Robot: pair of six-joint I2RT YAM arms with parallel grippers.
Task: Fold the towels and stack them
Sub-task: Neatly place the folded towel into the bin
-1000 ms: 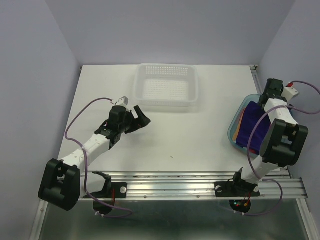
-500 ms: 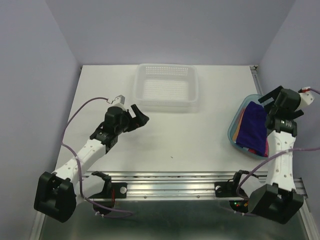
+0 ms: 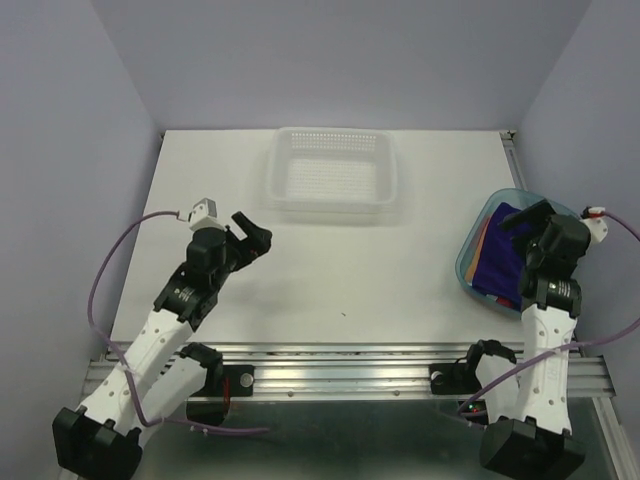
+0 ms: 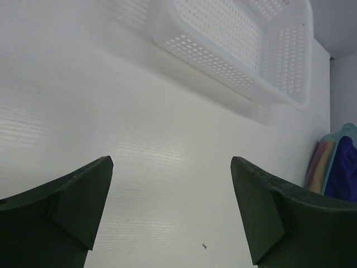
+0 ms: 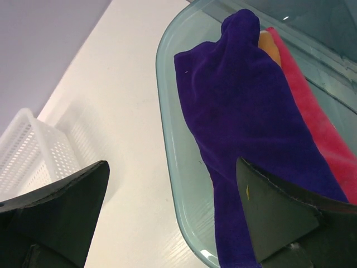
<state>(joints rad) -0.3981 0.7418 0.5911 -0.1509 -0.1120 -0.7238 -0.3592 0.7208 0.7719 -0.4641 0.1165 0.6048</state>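
The towels lie stacked in a teal tray at the table's right edge. The dark purple towel is on top, folded. In the right wrist view the purple towel covers a pink towel, and a bit of the orange towel shows at the far end. My right gripper hovers over the tray, open and empty, and its jaws are well above the tray's rim. My left gripper hangs open and empty over bare table at the left.
A white perforated basket stands empty at the back middle of the table, also seen from the left wrist. Grey walls close in the table on the left, right and back. A metal rail runs along the near edge.
Both arms have risen. The right gripper let go, opened wide and came away from the tray's far side. The left gripper drifted left.
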